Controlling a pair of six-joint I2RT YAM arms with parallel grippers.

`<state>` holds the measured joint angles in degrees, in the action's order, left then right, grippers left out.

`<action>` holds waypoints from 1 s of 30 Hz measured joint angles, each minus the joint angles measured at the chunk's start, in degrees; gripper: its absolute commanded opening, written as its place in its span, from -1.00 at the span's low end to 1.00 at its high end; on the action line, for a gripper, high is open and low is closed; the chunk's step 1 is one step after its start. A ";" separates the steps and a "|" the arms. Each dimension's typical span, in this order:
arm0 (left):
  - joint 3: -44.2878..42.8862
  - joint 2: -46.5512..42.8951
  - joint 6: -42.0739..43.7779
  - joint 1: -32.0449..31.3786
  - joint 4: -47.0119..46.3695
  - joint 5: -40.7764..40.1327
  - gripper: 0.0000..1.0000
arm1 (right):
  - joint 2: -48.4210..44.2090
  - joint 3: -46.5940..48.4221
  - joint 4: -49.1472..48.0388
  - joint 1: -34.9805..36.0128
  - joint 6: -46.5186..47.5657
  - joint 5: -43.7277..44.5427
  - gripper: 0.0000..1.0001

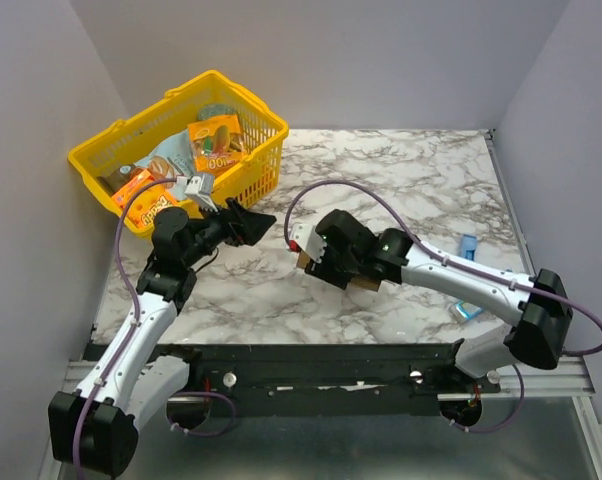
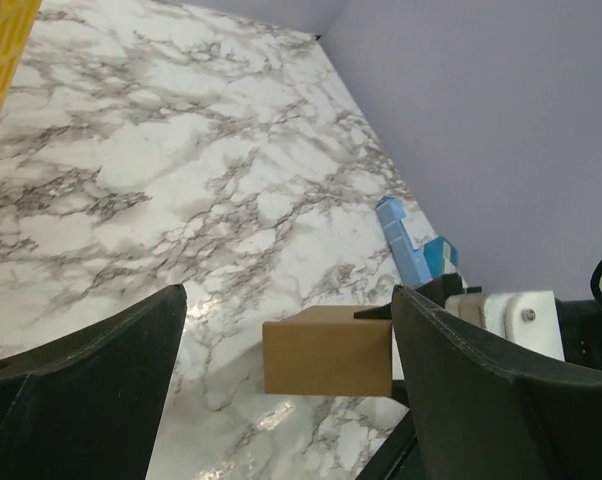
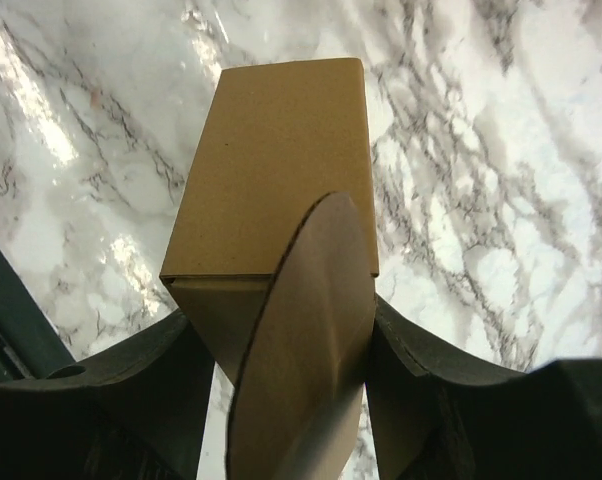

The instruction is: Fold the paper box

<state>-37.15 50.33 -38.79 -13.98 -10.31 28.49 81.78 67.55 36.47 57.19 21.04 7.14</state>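
Observation:
The paper box point(image 3: 281, 170) is a small brown cardboard box held above the marble table. My right gripper point(image 3: 281, 325) is shut on it, one finger pressed on each side. A rounded flap point(image 3: 301, 350) sticks out from the box's near end towards the camera. From above, only brown bits of the box point(image 1: 304, 262) show under my right gripper point(image 1: 306, 252). My left gripper point(image 1: 255, 225) stands open just left of it. In the left wrist view the far end of the box point(image 2: 326, 350) sits beyond the spread fingers of my left gripper point(image 2: 288, 300), touching neither.
A yellow basket point(image 1: 253, 103) with colourful snack packs stands at the back left, close behind my left arm. Two small blue packets point(image 1: 468, 244) point(image 1: 466, 311) lie on the table's right side. Grey walls close in the table on three sides.

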 measured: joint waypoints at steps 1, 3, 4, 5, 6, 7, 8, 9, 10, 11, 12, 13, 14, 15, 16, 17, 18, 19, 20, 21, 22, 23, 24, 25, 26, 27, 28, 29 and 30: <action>0.11 -0.50 0.98 0.00 1.95 -0.37 0.85 | 1.25 0.46 0.66 -0.68 -0.04 -0.35 0.00; 0.37 -1.20 2.43 0.00 4.79 -0.90 0.85 | 3.85 2.60 4.09 -2.62 0.04 -2.67 -0.02; 0.50 -1.51 2.93 0.00 5.95 -1.01 0.85 | 5.20 3.72 5.73 -3.63 0.17 -3.85 -0.02; 0.63 -1.86 3.52 0.00 7.15 -1.09 0.86 | 6.67 4.94 7.26 -4.50 0.46 -4.55 -0.01; 0.76 -2.27 4.09 0.00 8.37 -1.20 0.86 | 8.24 6.32 8.68 -5.31 0.66 -5.07 -0.01; 0.90 -2.58 4.48 0.00 9.25 -1.33 0.86 | 9.88 7.89 10.27 -6.03 1.07 -5.42 -0.01; 1.05 -3.02 4.90 0.00 10.10 -1.51 0.86 | 11.54 9.70 11.93 -6.67 1.42 -5.75 -0.01; 1.20 -3.39 5.22 0.00 10.75 -1.60 0.86 | 13.25 11.50 13.00 -7.32 1.75 -6.08 -0.01; 1.38 -3.76 5.49 0.00 11.28 -1.81 0.86 | 15.21 13.55 14.05 -7.96 2.29 -6.47 -0.01; 1.46 -4.04 5.73 0.00 11.80 -1.95 0.86 | 16.50 14.91 14.75 -8.24 2.69 -6.67 -0.01; 1.62 -4.28 5.92 0.00 12.15 -2.08 0.86 | 17.94 16.44 15.41 -8.55 3.10 -6.86 0.02; 1.75 -4.44 6.08 0.00 12.57 -2.16 0.86 | 19.39 18.03 16.02 -8.79 3.65 -7.02 0.04; 1.86 -4.48 6.16 0.00 12.81 -2.21 0.86 | 20.48 19.15 16.39 -8.92 4.15 -7.19 0.06; 2.03 -4.48 6.23 0.00 13.05 -2.25 0.86 | 21.40 20.13 16.70 -8.96 4.59 -7.30 0.16; 2.21 -4.46 6.27 0.00 13.14 -2.32 0.86 | 22.18 20.87 16.85 -9.01 5.07 -7.43 0.25; 2.43 -4.46 6.29 0.00 13.22 -2.34 0.86 | 22.91 21.46 16.98 -8.98 5.53 -7.54 0.36; 2.56 -4.46 6.29 0.00 13.25 -2.34 0.86 | 23.58 21.84 16.98 -9.01 5.95 -7.67 0.52; 2.71 -4.39 6.29 0.00 13.22 -2.34 0.86 | 24.15 22.08 16.96 -9.01 6.29 -7.74 0.57; 2.80 -4.39 6.29 0.00 13.22 -2.34 0.86 | 24.57 22.08 16.94 -9.01 6.56 -7.85 0.62; 2.99 -4.31 6.29 0.00 13.20 -2.34 0.86 | 24.87 22.05 16.92 -9.05 6.84 -7.87 0.67; 3.15 -4.24 6.27 0.00 13.18 -2.34 0.86 | 25.03 22.05 16.72 -9.20 6.95 -7.85 0.69; 3.39 -4.09 6.27 0.00 13.16 -2.34 0.86 | 25.05 22.05 16.41 -9.29 7.04 -7.87 0.74; 3.58 -3.96 6.25 0.00 13.14 -2.36 0.86 | 25.00 22.05 15.96 -9.33 7.06 -7.87 0.75; 3.78 -3.72 6.25 0.00 13.11 -2.36 0.86 | 24.94 22.05 15.34 -9.44 7.06 -7.87 0.78; 3.93 -3.45 6.23 0.00 13.11 -2.36 0.86 | 24.85 22.05 14.80 -9.57 7.06 -7.87 0.78; 3.98 -3.23 6.23 0.00 13.09 -2.36 0.86 | 24.81 22.03 14.19 -9.60 7.06 -7.85 0.79; 4.02 -2.93 6.23 0.00 12.96 -2.34 0.86 | 24.63 21.97 13.49 -9.66 7.06 -7.82 0.79; 4.09 -2.75 6.25 0.00 12.79 -2.34 0.86 | 24.37 21.84 12.83 -9.66 7.06 -7.80 0.79; 4.22 -2.71 6.23 0.00 12.48 -2.32 0.86 | 23.87 21.53 12.00 -9.68 7.04 -7.82 0.79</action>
<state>-32.93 47.62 -32.56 -13.98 2.17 26.17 105.65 89.08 48.47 47.51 28.08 -0.69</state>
